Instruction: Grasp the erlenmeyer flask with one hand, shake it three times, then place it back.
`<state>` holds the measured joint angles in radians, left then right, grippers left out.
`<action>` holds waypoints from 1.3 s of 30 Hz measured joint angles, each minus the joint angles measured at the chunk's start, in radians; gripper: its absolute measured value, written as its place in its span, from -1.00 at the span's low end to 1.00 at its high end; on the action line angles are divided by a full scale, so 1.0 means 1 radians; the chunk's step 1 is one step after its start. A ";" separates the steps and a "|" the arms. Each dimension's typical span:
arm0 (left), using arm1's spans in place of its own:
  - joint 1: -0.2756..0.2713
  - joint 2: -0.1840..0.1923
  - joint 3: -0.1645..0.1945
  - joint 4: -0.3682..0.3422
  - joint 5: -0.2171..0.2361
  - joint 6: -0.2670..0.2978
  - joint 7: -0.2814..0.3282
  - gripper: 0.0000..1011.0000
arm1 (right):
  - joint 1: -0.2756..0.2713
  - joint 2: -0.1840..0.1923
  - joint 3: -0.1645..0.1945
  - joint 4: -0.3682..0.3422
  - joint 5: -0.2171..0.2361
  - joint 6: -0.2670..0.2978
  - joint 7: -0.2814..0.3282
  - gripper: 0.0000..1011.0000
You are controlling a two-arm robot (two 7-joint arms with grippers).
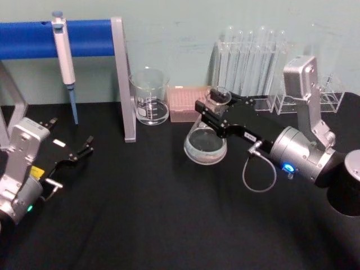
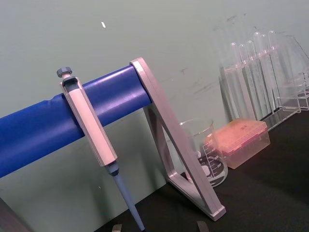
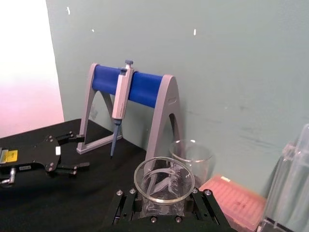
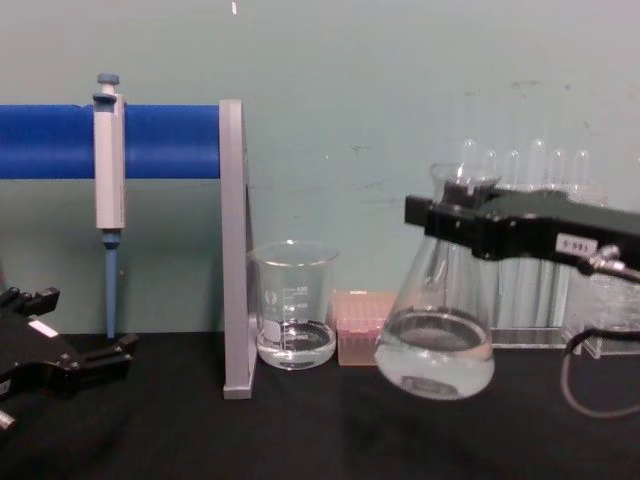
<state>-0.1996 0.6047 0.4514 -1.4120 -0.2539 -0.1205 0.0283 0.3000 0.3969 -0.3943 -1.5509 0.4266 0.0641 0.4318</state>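
Glass erlenmeyer flask (image 4: 435, 350) tilted in right gripper (image 4: 456, 215)

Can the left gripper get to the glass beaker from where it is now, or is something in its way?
Probably not in a straight line. The grey leg of the pipette stand stands between the left gripper and the beaker; it would likely have to go around the leg's front.

Right arm in from 4 o'clock, right gripper (image 1: 216, 104) pointing 10, clamped on flask (image 1: 205, 143) neck. Left gripper (image 1: 70, 136) parked at 8 o'clock, fingers spread, pointing 2.
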 joint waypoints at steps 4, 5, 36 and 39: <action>0.000 0.000 0.000 0.000 0.000 0.000 0.000 0.98 | -0.007 0.011 0.009 -0.033 0.001 0.015 -0.015 -0.11; 0.000 0.000 0.000 0.000 0.000 0.000 0.000 0.98 | -0.009 0.014 0.011 -0.043 0.001 0.019 -0.019 -0.11; 0.000 0.000 0.000 0.000 0.000 0.000 0.000 0.98 | -0.026 0.028 0.024 -0.065 0.005 0.039 -0.039 -0.11; 0.000 0.000 0.000 0.000 0.000 0.000 0.000 0.98 | -0.027 0.029 0.024 -0.067 0.005 0.039 -0.038 -0.11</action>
<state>-0.1996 0.6047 0.4514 -1.4120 -0.2539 -0.1205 0.0283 0.2727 0.4255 -0.3704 -1.6181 0.4312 0.1028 0.3936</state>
